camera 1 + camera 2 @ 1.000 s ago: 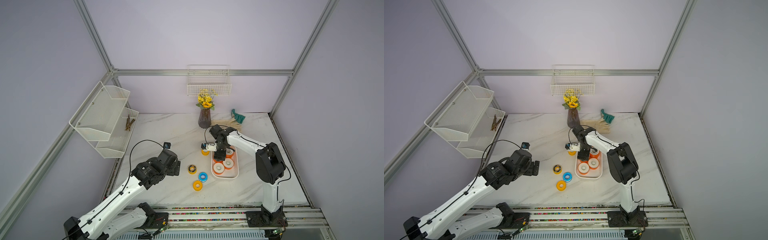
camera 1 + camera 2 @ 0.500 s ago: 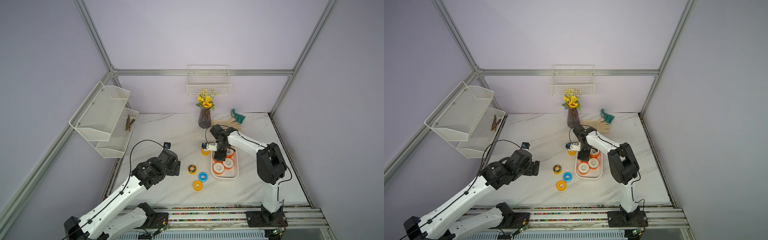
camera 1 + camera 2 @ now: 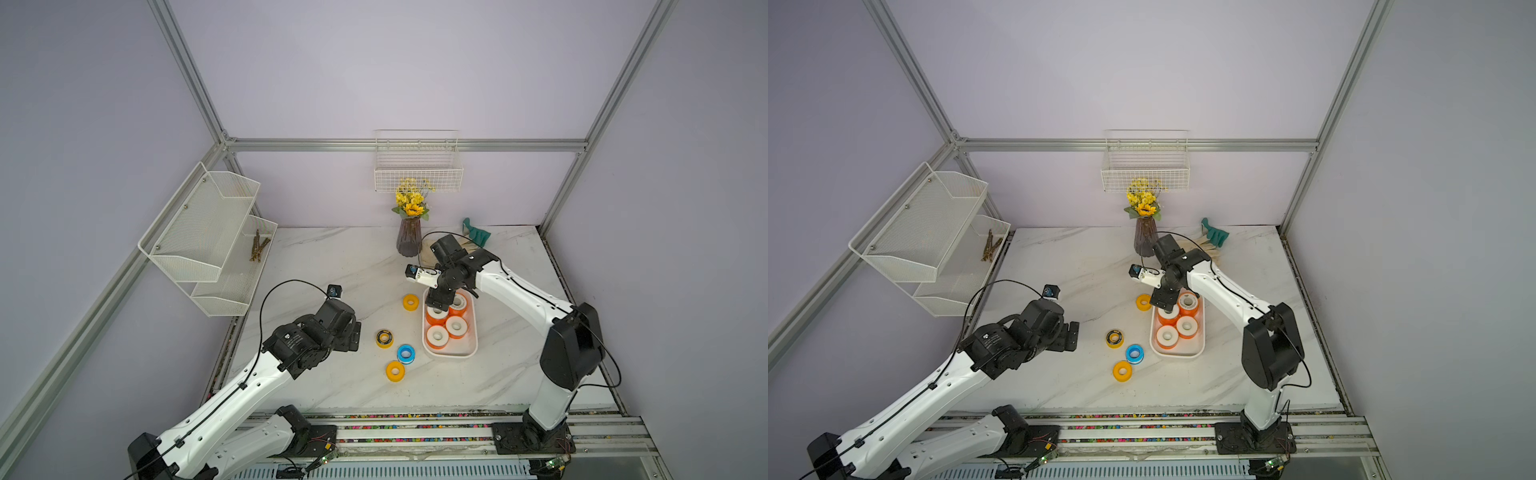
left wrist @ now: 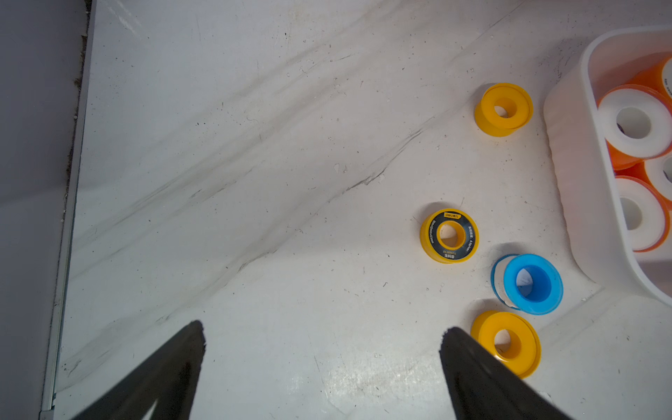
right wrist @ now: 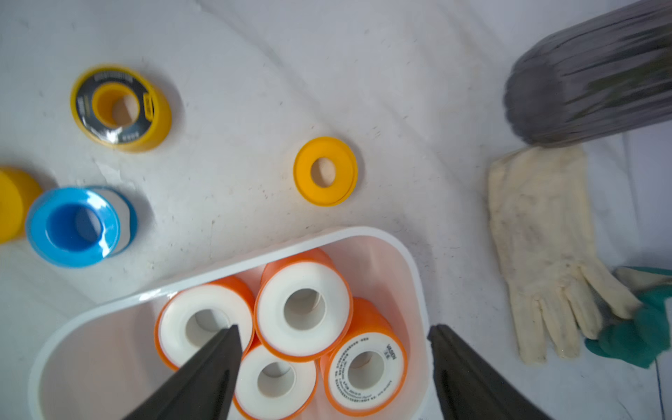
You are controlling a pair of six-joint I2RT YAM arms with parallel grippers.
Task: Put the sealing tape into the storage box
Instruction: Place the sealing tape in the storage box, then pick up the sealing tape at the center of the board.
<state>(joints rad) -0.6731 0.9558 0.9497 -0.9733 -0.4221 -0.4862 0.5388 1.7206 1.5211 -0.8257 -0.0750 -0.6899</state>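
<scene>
Both jaw pairs stand open and grip nothing. In a top view the box (image 3: 451,355) sits just right of frame centre and holds four orange spools (image 3: 436,335). The right gripper (image 5: 332,329) hangs over the box's upper end. One finger (image 5: 218,363) overlaps an orange spool and the other is at the rim; the spools lie below the jaws, unclamped.

Four spools lie on the table (image 3: 316,257) left of the box:
- upper yellow spool (image 3: 410,302)
- black-yellow spool (image 3: 385,338)
- blue spool (image 3: 406,353)
- lower yellow spool (image 3: 395,370)

The left gripper (image 4: 323,327) sits left of these. Its jaws bracket bare table, with the lower yellow spool just outside one finger.
</scene>
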